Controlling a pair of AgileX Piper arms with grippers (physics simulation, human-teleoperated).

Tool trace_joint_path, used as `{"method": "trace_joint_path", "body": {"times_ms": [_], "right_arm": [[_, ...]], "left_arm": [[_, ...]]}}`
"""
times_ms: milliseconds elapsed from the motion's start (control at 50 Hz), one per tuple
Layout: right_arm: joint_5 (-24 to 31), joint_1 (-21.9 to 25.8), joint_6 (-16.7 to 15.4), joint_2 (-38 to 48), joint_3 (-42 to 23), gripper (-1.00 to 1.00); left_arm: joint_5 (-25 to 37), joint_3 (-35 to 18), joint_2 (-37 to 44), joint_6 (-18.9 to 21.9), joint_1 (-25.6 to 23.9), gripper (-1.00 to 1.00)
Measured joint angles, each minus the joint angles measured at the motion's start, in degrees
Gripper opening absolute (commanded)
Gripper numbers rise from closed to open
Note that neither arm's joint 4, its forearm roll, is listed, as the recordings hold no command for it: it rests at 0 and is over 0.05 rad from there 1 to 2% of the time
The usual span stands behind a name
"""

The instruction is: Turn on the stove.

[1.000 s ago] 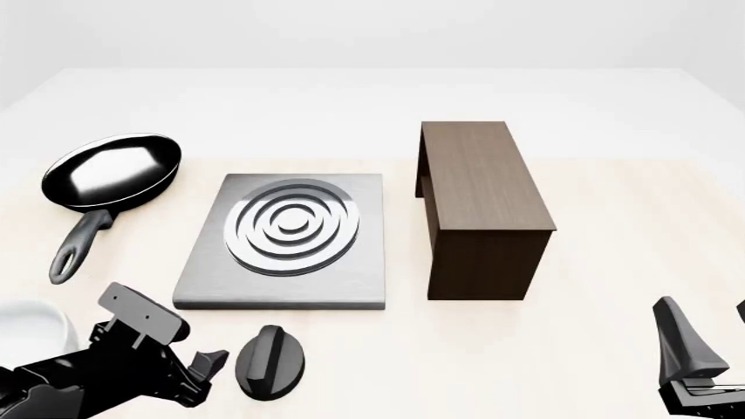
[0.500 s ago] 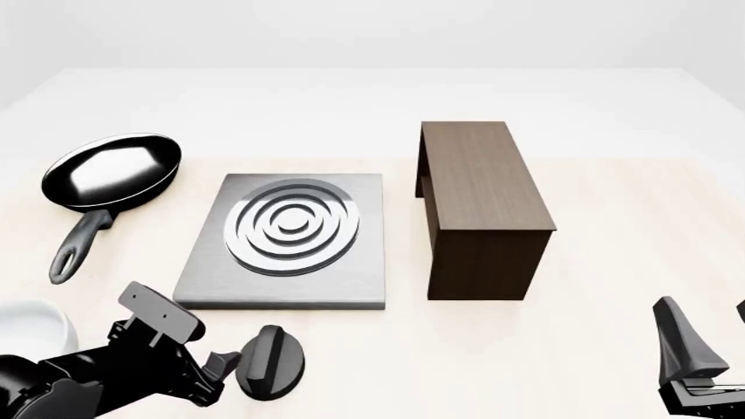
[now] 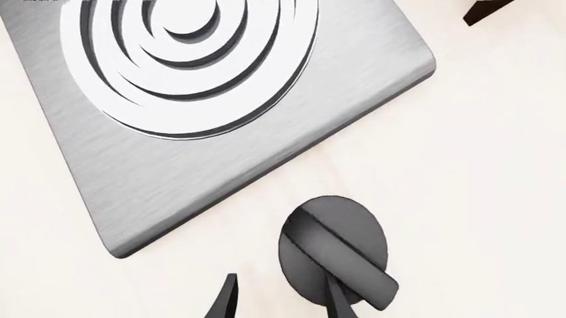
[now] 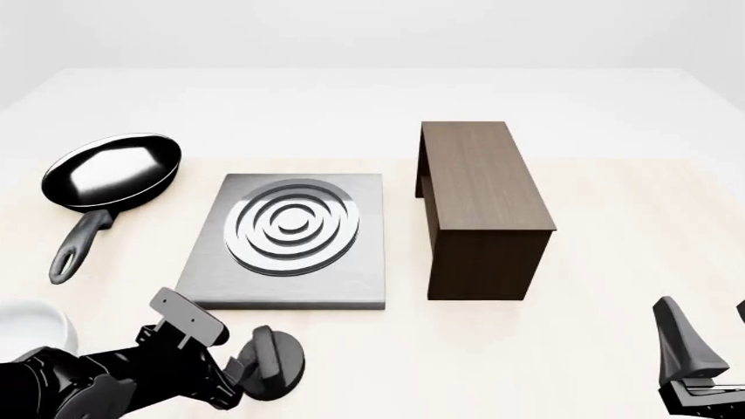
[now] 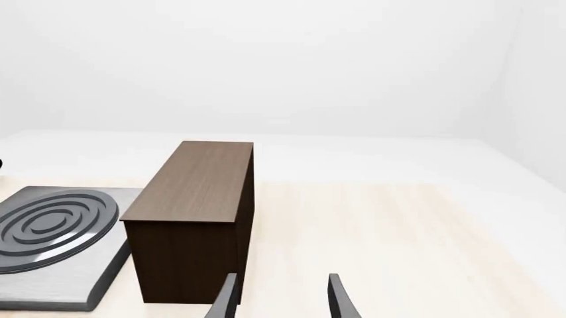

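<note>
The stove (image 4: 283,281) is a flat grey metal slab with a ringed silver burner (image 4: 289,225). Its separate black oval knob (image 4: 277,360) lies on the table just in front of the slab. My left gripper (image 4: 241,374) is low at the knob's left side and open. In the left wrist view the stove (image 3: 292,126) fills the upper part. One finger (image 3: 337,302) overlaps the knob (image 3: 332,248) by its raised ridge, and the other finger (image 3: 225,303) lies over bare table. My right gripper (image 4: 707,349) stands open at the near right corner, far from the stove, with nothing between its fingers.
A black frying pan (image 4: 112,170) lies left of the stove, handle pointing toward me. A tall dark brown cabinet (image 4: 480,202) stands right of the stove; the right wrist view shows the cabinet (image 5: 196,218) just ahead. A white bowl (image 4: 30,328) sits at the near left edge.
My left arm has slid right along the table's near side, bringing its fingers up to the knob. The right arm, stove, pan and cabinet have not moved.
</note>
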Motion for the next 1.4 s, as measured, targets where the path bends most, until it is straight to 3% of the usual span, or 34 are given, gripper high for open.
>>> {"method": "trace_joint_path", "body": {"times_ms": [400,680,1000,1400], "right_arm": [[0.00,0.00,0.00,0.00,0.00,1.00],[0.00,0.00,0.00,0.00,0.00,1.00],[0.00,0.00,0.00,0.00,0.00,1.00],[0.00,0.00,0.00,0.00,0.00,1.00]], "left_arm": [[1.47,-3.09,2.67,-3.87,-5.56,1.00],[3.09,-3.51,1.35,-4.75,-6.87,1.00],[7.26,-3.11,-4.40,-5.04,-6.66,1.00],[18.25,-6.77,-16.94,-6.25,-4.87,1.00]]}}
